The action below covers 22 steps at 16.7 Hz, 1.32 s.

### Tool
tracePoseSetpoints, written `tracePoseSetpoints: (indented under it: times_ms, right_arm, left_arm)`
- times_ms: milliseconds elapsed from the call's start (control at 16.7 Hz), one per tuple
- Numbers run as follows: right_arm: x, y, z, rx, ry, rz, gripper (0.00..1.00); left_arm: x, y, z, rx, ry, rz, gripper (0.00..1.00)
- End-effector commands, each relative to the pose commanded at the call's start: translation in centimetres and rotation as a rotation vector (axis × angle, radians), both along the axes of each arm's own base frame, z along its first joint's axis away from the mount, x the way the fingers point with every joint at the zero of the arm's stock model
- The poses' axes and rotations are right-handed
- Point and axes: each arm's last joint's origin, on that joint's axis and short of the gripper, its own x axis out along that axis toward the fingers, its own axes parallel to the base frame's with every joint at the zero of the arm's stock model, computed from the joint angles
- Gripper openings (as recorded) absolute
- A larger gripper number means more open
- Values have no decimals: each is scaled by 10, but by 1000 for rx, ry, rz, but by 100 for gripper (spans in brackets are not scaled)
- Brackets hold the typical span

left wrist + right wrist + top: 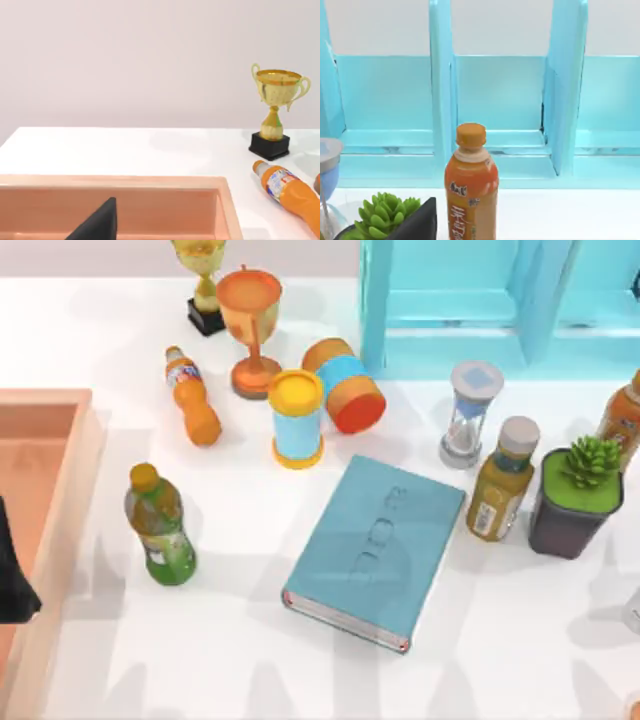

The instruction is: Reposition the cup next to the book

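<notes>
**Top view.**
- Book [375,552]: flat, teal, lying askew at mid-tabletop toward the near edge.
- Bare tabletop [240,660] lies along the book's left and near sides. A yellow-brown bottle [497,492] stands close to its right corner.
- Cup: not made out with certainty. A pale sliver [633,612] at the tabletop's right edge may be it; cannot tell.
- Orange goblet [251,328] and yellow-ended cylinder [297,417] stand toward the far edge. Neither is the cup.
- Left arm: a dark form [12,575] over the orange tray [45,415] at the left edge, parked.

**Left wrist view.**
- Left gripper [100,223]: a dark wedge above the tray. Whether it is apart or together cannot be told.
- Gold trophy [275,107] and a lying orange bottle [287,192] are beyond.

**Right wrist view.**
- Right gripper [420,222]: a dark wedge; its state cannot be told. It faces the teal rack [440,100], with an orange bottle [470,185] and a succulent [385,212] before it.

**Handling note (judgement).**
- Confirm the cup's position first. If it sits at the right edge, the right arm is the natural choice.
- Grip the wall lightly and keep the cup upright.
- Carry it high over the bottles.
- Set it on bare tabletop just beside the book's near or left side, never on the cover.
</notes>
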Motion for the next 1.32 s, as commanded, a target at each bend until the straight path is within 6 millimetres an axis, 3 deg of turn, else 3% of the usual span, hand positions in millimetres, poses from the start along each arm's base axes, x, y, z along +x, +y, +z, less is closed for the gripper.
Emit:
tracePoseSetpoints:
  times_ms: [360, 720, 1080, 1320]
  right_arm:
    - [1, -1, 13, -93, 74, -9, 100]
    - [21, -10, 63, -443, 377, 11, 100]
    - [85, -33, 111, -860, 800, 235, 100]
    - [142, -62, 118, -1064, 1039, 529, 100]
  left_arm:
    - [0, 0, 0, 0, 0, 0, 100]
    - [0, 0, 0, 0, 0, 0, 100]
    - [0, 0, 0, 0, 0, 0, 100]
    - [0, 0, 0, 0, 0, 0, 100]
